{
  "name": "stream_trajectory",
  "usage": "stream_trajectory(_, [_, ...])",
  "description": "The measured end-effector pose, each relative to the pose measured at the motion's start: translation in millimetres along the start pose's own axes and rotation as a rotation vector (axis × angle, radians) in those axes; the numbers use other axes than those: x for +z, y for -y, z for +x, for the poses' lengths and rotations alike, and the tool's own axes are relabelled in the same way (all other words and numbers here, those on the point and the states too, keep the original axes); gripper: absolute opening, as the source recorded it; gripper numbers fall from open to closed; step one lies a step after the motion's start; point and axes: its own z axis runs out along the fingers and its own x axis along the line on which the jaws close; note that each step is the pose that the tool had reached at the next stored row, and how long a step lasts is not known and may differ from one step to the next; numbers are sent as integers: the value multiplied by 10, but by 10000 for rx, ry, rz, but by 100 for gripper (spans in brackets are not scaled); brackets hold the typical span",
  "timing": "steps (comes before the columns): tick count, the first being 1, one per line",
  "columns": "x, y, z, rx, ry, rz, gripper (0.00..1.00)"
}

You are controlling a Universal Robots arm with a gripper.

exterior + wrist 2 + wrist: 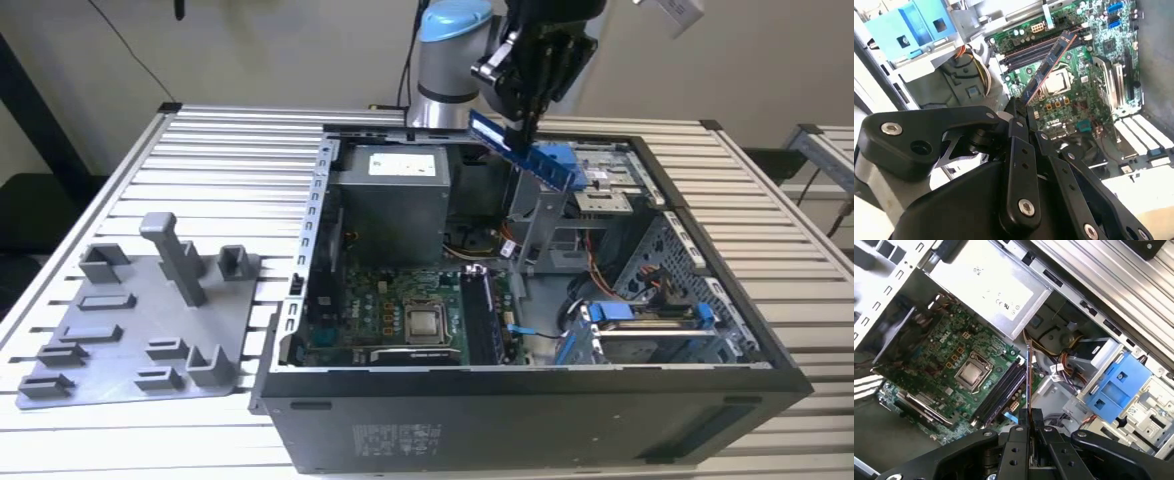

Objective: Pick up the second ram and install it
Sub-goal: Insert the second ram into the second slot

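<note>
My gripper (521, 128) hangs above the open computer case (534, 400), shut on the second ram (527, 152). The ram is a long dark blue stick, tilted, well clear of the motherboard. In the second wrist view it (1048, 66) juts out from my gripper (1020, 114) towards the memory slots (1036, 49). In the first wrist view I see the stick edge-on (1028, 377), rising from my gripper (1029, 419) over the black slots (1001, 390) beside the processor (972, 373). From the exterior view the slots (486, 315) lie low in the case, nearer the camera than the gripper.
A grey power supply (390, 195) fills the case's back corner, and a blue drive bracket (643, 316) with cables sits on the exterior view's right. A grey plastic tray with upright posts (134, 330) lies on the slatted table (227, 130), at the exterior view's left.
</note>
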Motion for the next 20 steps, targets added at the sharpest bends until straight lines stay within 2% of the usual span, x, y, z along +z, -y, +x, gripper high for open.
stream_trajectory(20, [16,0,1,3239,41,89,14])
